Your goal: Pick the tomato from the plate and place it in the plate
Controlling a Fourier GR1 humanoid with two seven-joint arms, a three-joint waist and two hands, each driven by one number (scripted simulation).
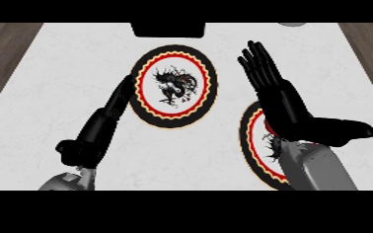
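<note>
Two round plates with black rims, a red ring and a dark dragon drawing lie on the white counter. One plate [175,86] sits in the middle with nothing on it. The other plate [253,145] is at the lower right, mostly covered by my right hand and forearm. No tomato shows; whatever lies on the covered plate is hidden. My right hand [282,106] hovers over that plate, open, its straight fingers pointing away from me. Seen edge-on, my left hand [104,121] is open too, with its fingertips close to the middle plate's left rim.
A dark block [166,28] stands at the counter's far edge behind the middle plate. A small grey object [292,24] peeks in at the far right. Brown wood borders the counter [65,69] on the left and right.
</note>
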